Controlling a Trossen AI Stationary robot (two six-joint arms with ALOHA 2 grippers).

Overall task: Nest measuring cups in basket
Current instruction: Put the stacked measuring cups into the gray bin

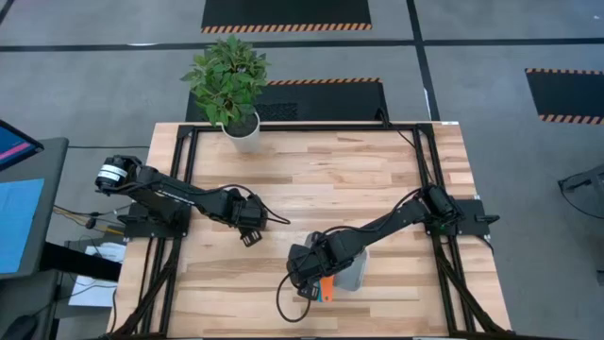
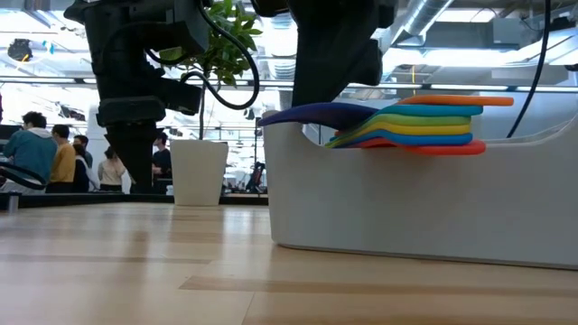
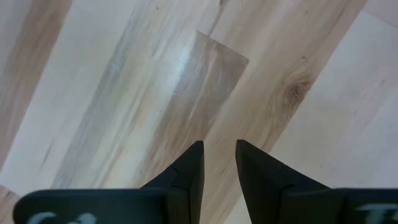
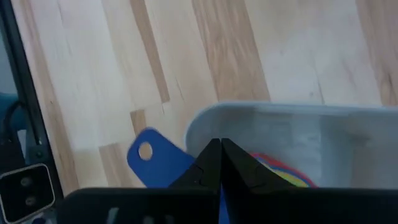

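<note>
The pale grey-blue basket (image 1: pixel 354 274) stands near the table's near edge. The measuring cups lie nested inside it, and their flat handles (image 2: pixel 424 122) are fanned above the rim, orange on top, then light blue, green, yellow, blue and red. The dark blue cup's handle (image 4: pixel 149 163) juts out over the basket's rim. My right gripper (image 4: pixel 221 148) is above the basket's left end and is shut on that dark blue cup. My left gripper (image 3: pixel 219 155) hovers over bare wood left of centre, slightly open and holding nothing. My right gripper pinches the dark blue cup between its two shut fingers, coming from above and pointing down. A strip of blue (image 4: pixel 221 202) shows between the fingers. The handle's free end with its hole (image 4: pixel 145 151) sticks out past the basket's rim (image 4: pixel 205 121). The bowl is hidden by the gripper.
A white pot with a green plant (image 1: pixel 241 127) stands at the table's far edge, left of centre. Bare wood stretches between the two arms and on the table's far half. People sit in the room beyond the table (image 2: pixel 45 149).
</note>
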